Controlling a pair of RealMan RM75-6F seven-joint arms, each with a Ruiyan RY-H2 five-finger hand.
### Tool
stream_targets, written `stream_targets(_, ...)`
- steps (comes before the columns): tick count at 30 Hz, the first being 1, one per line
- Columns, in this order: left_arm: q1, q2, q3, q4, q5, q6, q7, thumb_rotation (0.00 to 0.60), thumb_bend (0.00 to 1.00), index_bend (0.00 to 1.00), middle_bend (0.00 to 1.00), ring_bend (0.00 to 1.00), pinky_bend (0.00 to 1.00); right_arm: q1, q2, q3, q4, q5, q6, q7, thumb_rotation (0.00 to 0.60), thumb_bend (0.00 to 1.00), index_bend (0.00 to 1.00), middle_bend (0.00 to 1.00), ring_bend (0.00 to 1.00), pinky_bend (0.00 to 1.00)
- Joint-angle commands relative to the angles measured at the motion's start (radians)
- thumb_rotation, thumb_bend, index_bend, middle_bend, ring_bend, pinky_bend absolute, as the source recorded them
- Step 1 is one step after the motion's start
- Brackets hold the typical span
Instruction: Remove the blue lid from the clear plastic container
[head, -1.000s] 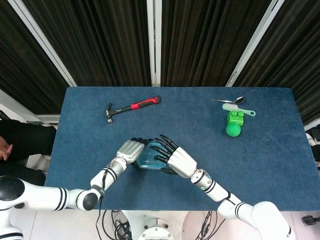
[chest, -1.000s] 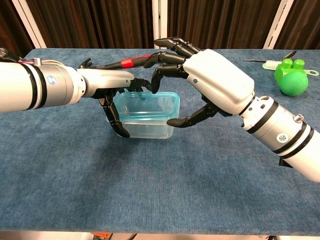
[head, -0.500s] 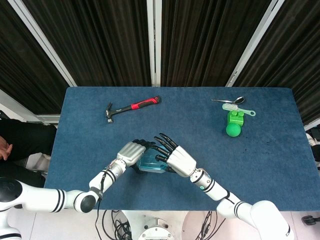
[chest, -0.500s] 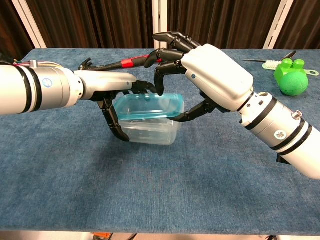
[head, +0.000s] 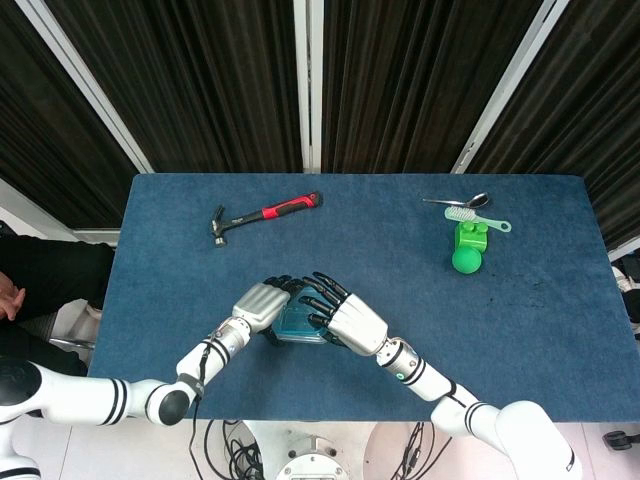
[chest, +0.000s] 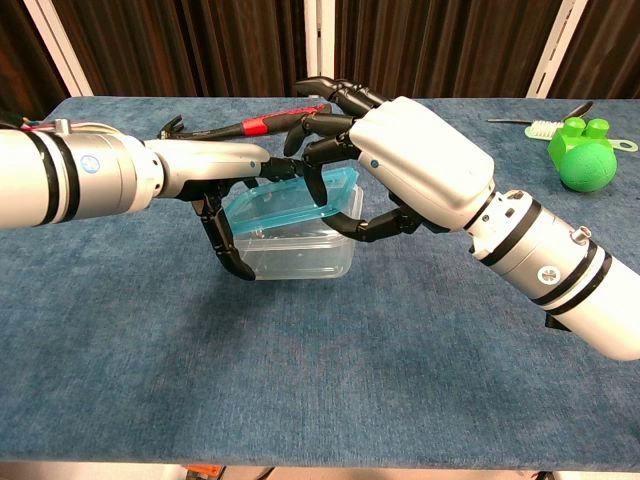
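A clear plastic container (chest: 300, 255) stands on the blue table (chest: 150, 370), just left of centre. Its blue lid (chest: 285, 205) is tilted, the right edge raised above the rim and the left edge still low. My left hand (chest: 215, 170) holds the container's left side, dark fingers (chest: 225, 250) wrapped down its wall. My right hand (chest: 410, 165) grips the lid's right edge from above, thumb underneath. From the head view, the left hand (head: 262, 303) and right hand (head: 345, 322) cover most of the lid (head: 297, 322).
A red-handled hammer (head: 265, 215) lies at the back left. At the back right are a green toy (head: 467, 248), a brush (head: 475, 217) and a spoon (head: 460, 201). The table's front edge (chest: 320, 466) runs close below the hands.
The lid's right edge has come up off the container and the lid now tilts. My right hand has shifted slightly left with it. The left hand stays on the container.
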Motion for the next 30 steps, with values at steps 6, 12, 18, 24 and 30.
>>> stream_targets(6,0.016,0.013,0.001,-0.017,0.014,0.025,0.000,0.600,0.00,0.00,0.00,0.00,0.05,-0.004,-0.013,-0.001,0.024,0.001,0.017,-0.004,0.600,0.81,0.90,0.34,0.07,0.12)
stream_targets(12,0.037,0.033,0.007,-0.049,0.032,0.066,0.015,0.600,0.00,0.00,0.00,0.00,0.05,-0.006,-0.018,0.003,0.044,0.002,0.043,0.000,0.600,0.86,0.98,0.36,0.08,0.13)
stream_targets(18,0.059,0.046,0.010,-0.060,0.039,0.099,0.021,0.600,0.00,0.00,0.00,0.00,0.05,-0.008,-0.018,0.010,0.056,0.002,0.084,0.008,0.600,0.87,1.00,0.36,0.09,0.13)
stream_targets(24,0.093,0.077,0.007,-0.068,0.039,0.131,0.006,0.600,0.00,0.00,0.00,0.00,0.05,-0.011,-0.005,0.021,0.068,0.002,0.137,0.011,0.600,0.88,1.00,0.37,0.10,0.13)
stream_targets(30,0.147,0.118,0.007,-0.059,0.049,0.198,-0.006,0.600,0.00,0.00,0.00,0.00,0.04,-0.029,0.050,0.039,0.058,0.018,0.182,-0.012,0.600,0.88,1.00,0.38,0.10,0.13)
